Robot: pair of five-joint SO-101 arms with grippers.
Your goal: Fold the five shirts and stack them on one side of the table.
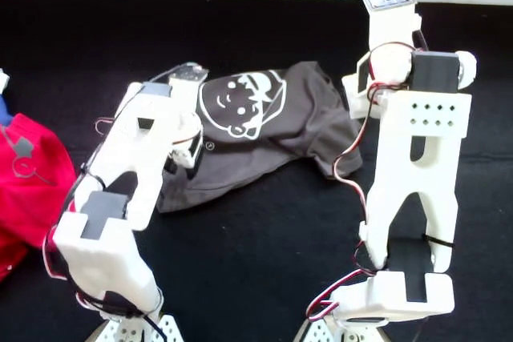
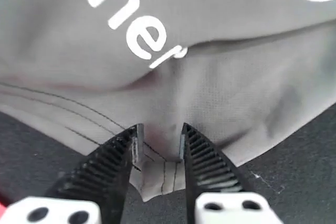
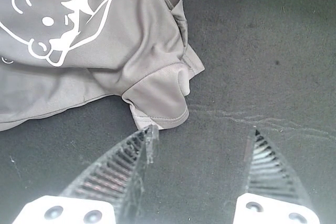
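A dark grey shirt (image 1: pixel 272 130) with a white cartoon face lies crumpled in the middle of the black table. My left gripper (image 2: pixel 161 129) is down at the shirt's near left edge, its jaws narrowly apart with the hem (image 2: pixel 160 169) lying loose beneath and between them. In the high view this gripper (image 1: pixel 188 146) sits at the same edge. My right gripper (image 3: pixel 202 129) is open over bare table, just short of the shirt's sleeve (image 3: pixel 157 103), with nothing between its fingers. A red shirt (image 1: pixel 32 174) lies heaped at the table's left edge.
The black tablecloth (image 1: pixel 256 254) covers the whole table. A bit of blue cloth (image 1: pixel 4 110) shows beyond the red shirt at the left edge. The right arm's white links (image 1: pixel 417 166) stand tall just right of the grey shirt.
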